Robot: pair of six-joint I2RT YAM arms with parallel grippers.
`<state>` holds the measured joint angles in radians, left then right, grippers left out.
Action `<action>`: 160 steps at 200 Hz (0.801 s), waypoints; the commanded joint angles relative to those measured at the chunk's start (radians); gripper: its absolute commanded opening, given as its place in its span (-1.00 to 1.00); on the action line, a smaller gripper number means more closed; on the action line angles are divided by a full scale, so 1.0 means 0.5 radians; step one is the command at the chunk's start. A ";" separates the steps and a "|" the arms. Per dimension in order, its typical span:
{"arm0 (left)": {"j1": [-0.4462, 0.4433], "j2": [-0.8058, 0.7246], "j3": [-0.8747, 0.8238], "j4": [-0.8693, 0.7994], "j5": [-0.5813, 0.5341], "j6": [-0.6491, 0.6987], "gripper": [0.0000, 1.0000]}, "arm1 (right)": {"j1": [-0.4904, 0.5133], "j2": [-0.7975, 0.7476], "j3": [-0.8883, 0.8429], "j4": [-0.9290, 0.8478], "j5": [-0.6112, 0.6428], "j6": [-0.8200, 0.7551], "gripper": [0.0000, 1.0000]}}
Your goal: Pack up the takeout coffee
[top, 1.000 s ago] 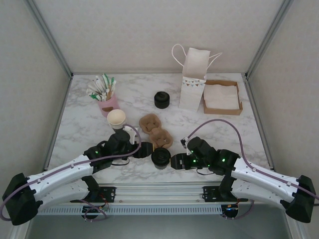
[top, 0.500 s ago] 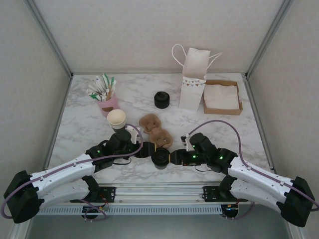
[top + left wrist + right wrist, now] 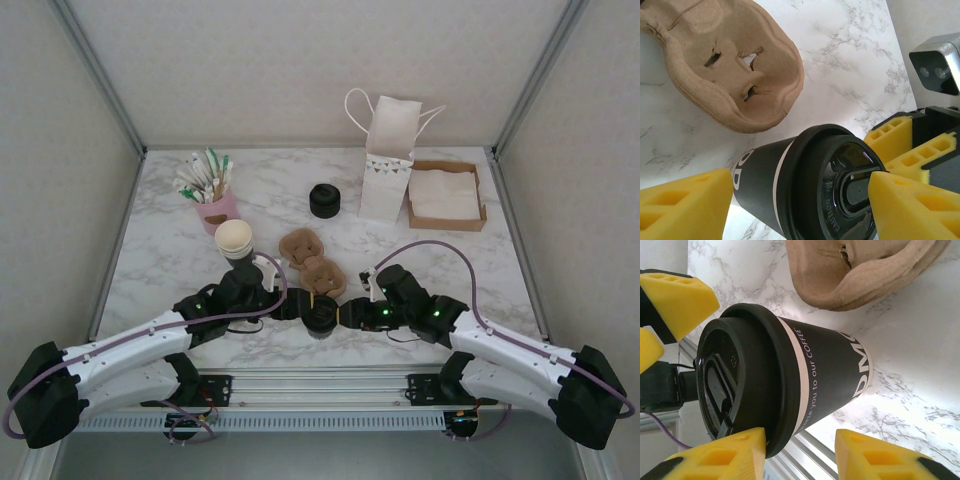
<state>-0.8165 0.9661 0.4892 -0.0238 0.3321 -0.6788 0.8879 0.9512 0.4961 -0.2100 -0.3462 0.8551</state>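
The takeout coffee (image 3: 322,315), a small dark paper cup with a pale band under a round black plastic lid, stands upright near the front edge of the white marble-patterned table (image 3: 520,260). It sits between the two arms, just in front of the nearer cell of a brown moulded-pulp two-cup carrier (image 3: 322,272). The left gripper (image 3: 299,306) reaches in from the left with its jaws wide apart. In its wrist view one yellow foam finger (image 3: 685,205) lies beside the cup's dark wall and the other overlaps the lid, and a sliver of table shows between finger and wall, so it has hold of nothing. The right gripper (image 3: 347,316) comes in from the opposite side, turned on its side and partly open. Its yellow fingers (image 3: 725,457) sit at the cup's edge, one by the lid rim and one clear of the wall, gripping nothing. Further back stand a white paper bag with handles (image 3: 392,160), a brown cardboard tray of white napkins (image 3: 446,195), a squat pile of black lids (image 3: 324,200), a pink holder of sticks (image 3: 215,200) and a stack of cream-rimmed cups (image 3: 234,240).
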 commanded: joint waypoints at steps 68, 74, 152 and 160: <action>-0.032 -0.045 -0.112 0.060 0.043 -0.069 0.42 | -0.023 0.169 -0.026 -0.057 0.051 -0.130 -0.22; -0.033 -0.048 -0.118 0.059 0.036 -0.072 0.42 | -0.022 0.174 -0.024 -0.060 0.055 -0.131 -0.22; -0.033 -0.209 -0.132 -0.025 -0.070 -0.085 0.43 | -0.043 0.296 0.225 -0.261 0.137 -0.346 -0.18; -0.031 -0.230 -0.135 -0.033 -0.085 -0.087 0.43 | -0.047 0.311 0.244 -0.278 0.148 -0.370 -0.17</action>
<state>-0.8242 0.8852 0.4278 -0.0219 0.3321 -0.7109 0.8776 1.0752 0.5869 -0.2371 -0.3355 0.7372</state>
